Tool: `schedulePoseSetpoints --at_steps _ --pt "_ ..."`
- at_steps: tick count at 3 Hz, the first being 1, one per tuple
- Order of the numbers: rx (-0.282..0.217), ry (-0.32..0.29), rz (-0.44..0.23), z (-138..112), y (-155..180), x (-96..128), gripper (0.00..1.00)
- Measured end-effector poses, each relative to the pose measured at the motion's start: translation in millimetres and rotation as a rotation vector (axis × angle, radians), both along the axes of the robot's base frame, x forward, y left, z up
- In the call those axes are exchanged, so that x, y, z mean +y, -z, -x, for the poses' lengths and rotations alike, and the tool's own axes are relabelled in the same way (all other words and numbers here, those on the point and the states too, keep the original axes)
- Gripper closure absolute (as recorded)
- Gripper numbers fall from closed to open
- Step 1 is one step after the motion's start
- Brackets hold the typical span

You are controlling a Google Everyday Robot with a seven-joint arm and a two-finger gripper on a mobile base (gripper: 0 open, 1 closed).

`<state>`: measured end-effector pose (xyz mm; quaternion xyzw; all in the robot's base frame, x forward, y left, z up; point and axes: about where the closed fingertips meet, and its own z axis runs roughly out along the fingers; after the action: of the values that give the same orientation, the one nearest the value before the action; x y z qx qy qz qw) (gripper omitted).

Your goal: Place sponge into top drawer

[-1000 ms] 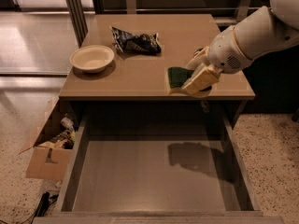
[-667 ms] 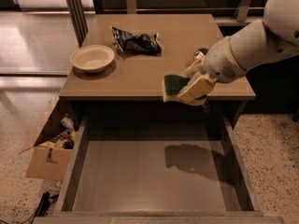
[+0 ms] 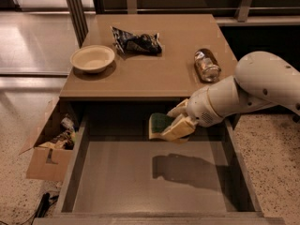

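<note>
My gripper (image 3: pixel 174 123) is shut on the sponge (image 3: pixel 159 125), whose dark green top and pale yellow foam edge show at the fingers' left. It hangs in the air over the back middle of the open top drawer (image 3: pixel 117 182), just in front of the table's front edge. The drawer is a wide, shallow grey-brown tray with a flat bare bottom; the arm's shadow falls on it right of centre. My white arm reaches in from the right.
On the brown table (image 3: pixel 154 74) stand a cream bowl (image 3: pixel 92 58) at the left, a dark shiny snack bag (image 3: pixel 137 41) at the back and a silvery can (image 3: pixel 206 65) lying at the right. A brown cardboard box (image 3: pixel 49 149) with clutter sits on the floor left of the drawer.
My gripper has moved left and down with the sponge, off the table's front right edge to above the open drawer. The can, hidden by the arm before, now shows.
</note>
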<state>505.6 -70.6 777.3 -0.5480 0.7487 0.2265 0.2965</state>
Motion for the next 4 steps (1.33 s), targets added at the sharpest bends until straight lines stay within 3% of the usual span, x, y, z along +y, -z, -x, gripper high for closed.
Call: schedulePoseSetpoints --at_steps 1,2,3,4 --pt "-0.005 0.014 0.029 8.8 38.0 12.9 1.0" --pt "-0.052 0.071 0.086 14.9 71.1 16.5 1.0" --pt "-0.131 0.13 0.129 4.2 90.3 16.8 1.0" --pt "-0.175 0.159 0.147 -9.8 105.2 19.9 1.0"
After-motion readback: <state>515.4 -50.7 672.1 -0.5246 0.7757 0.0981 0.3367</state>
